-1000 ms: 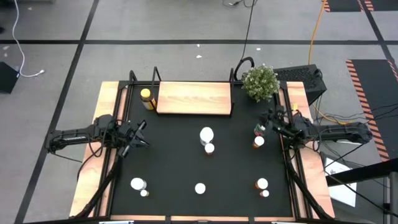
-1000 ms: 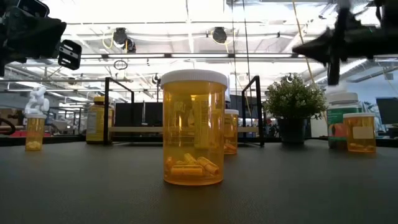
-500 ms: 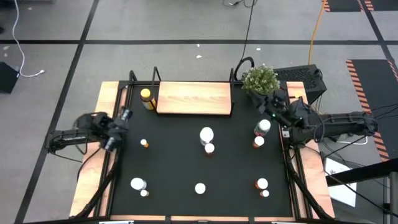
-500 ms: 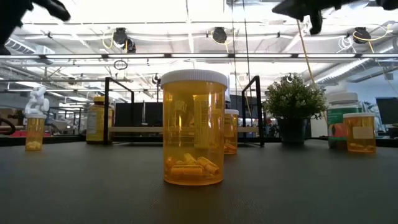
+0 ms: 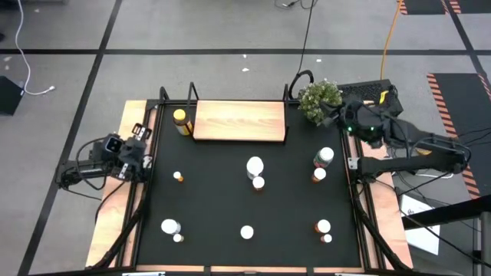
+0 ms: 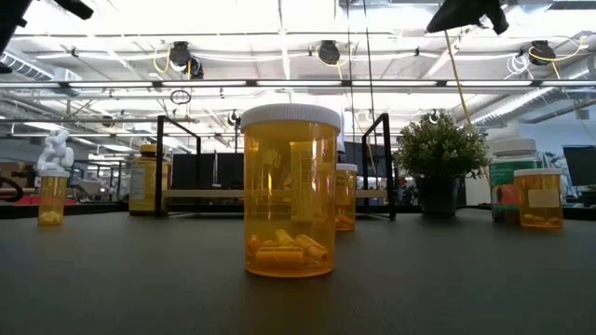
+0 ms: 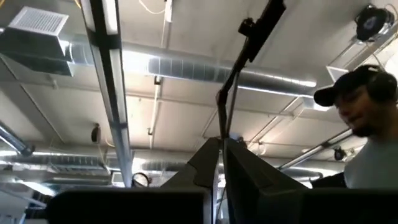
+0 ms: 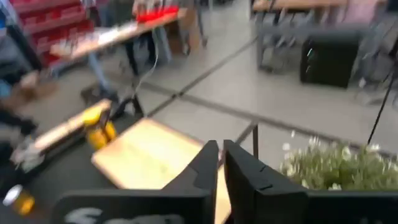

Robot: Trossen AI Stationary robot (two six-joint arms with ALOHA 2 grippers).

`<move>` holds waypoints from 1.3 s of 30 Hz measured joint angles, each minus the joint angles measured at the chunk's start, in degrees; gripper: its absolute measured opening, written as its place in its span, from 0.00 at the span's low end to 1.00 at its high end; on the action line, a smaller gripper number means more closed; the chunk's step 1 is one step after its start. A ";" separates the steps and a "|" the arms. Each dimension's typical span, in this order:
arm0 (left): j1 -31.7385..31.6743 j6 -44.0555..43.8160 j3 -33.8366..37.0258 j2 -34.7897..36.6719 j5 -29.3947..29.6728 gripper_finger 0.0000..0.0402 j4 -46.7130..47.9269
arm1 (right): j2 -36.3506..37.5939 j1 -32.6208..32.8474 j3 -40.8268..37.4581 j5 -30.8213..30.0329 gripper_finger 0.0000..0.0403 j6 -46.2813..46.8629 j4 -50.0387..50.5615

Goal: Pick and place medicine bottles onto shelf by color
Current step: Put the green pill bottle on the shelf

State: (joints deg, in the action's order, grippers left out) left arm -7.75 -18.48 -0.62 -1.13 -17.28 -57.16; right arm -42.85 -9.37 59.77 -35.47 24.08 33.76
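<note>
Medicine bottles stand upright on the black mat (image 5: 215, 207): a white one (image 5: 255, 165) and an orange one (image 5: 258, 182) at the middle, a white one (image 5: 325, 156) and an orange one (image 5: 319, 174) at the right, a small orange one (image 5: 178, 177) at the left, and several along the near side. A yellow-lidded jar (image 5: 179, 117) stands left of the bare wooden shelf (image 5: 239, 121). My left gripper (image 5: 144, 153) is shut at the table's left edge, tipped up at the ceiling (image 7: 221, 155). My right gripper (image 5: 331, 115) is shut, raised beside the plant (image 5: 319, 100), facing the shelf (image 8: 149, 155).
The potted plant stands at the far right corner, right beside my right gripper. Black posts (image 5: 192, 96) rise at the shelf's corners. In the low view a large orange bottle (image 6: 290, 191) stands close to the camera. A person shows in the left wrist view (image 7: 367, 118).
My left gripper has drawn back from the small orange bottle toward the table's left edge, risen and tipped up toward the ceiling. My right gripper has risen from the white bottle at the right and gone toward the far edge, beside the plant. Every bottle stands where it was.
</note>
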 joint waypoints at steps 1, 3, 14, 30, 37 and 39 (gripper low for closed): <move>0.00 -0.62 0.00 0.00 0.89 0.08 0.20 | -0.48 -0.80 1.71 2.99 0.10 0.50 2.98; -0.01 -1.61 0.00 0.00 5.12 0.08 0.76 | -1.66 -2.12 4.70 9.41 0.16 -0.30 8.36; -0.04 -9.57 0.00 -8.52 33.07 0.08 4.44 | -10.33 -6.01 9.53 28.62 0.58 6.92 37.09; -0.09 -7.77 -34.94 -41.17 31.82 0.08 55.56 | -20.91 -6.90 7.84 29.67 0.74 0.14 44.75; -0.21 0.39 -47.48 -49.23 31.84 0.10 69.54 | -20.83 -7.95 1.94 32.76 0.79 0.28 43.93; -0.69 0.34 -49.37 -50.79 31.89 0.15 71.63 | -20.83 -7.95 0.09 32.77 0.80 0.31 43.45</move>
State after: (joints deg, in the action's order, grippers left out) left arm -8.43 -18.14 -50.00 -51.91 14.61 14.47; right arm -63.68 -17.32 59.85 -2.70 24.39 77.20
